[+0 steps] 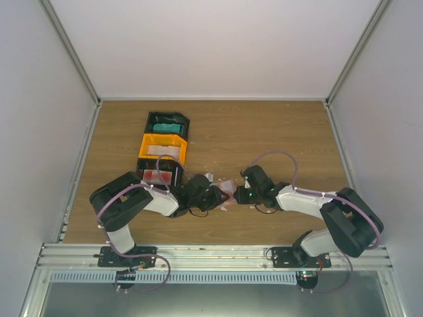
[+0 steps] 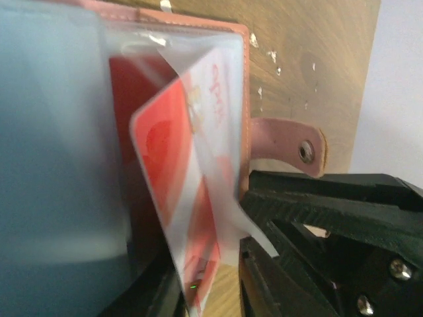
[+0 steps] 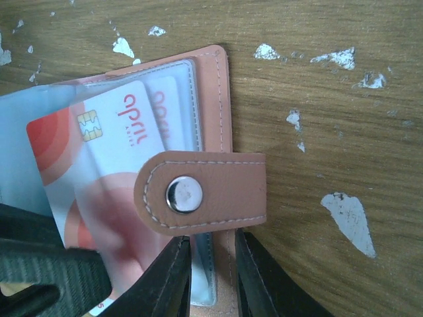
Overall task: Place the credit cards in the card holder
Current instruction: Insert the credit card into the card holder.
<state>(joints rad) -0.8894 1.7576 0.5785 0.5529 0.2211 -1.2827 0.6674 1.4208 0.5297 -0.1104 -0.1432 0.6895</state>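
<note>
Wooden table (image 1: pixel 264 132) — bins (image 1: pixel 149 142) behind card holder (image 3: pixel 222 99); snap strap (image 3: pixel 221 191) overlaps card (image 3: pixel 109 135).

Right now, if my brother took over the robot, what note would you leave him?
Right claw: part open over the card holder at its edge.
Left claw: part open beside a red-and-white card, angled partway into a clear sleeve.
Done: one similar card seems already sleeved.
Left: push this card fully in, then fetch the spare cards from the row of bins beyond the left arm.
</note>
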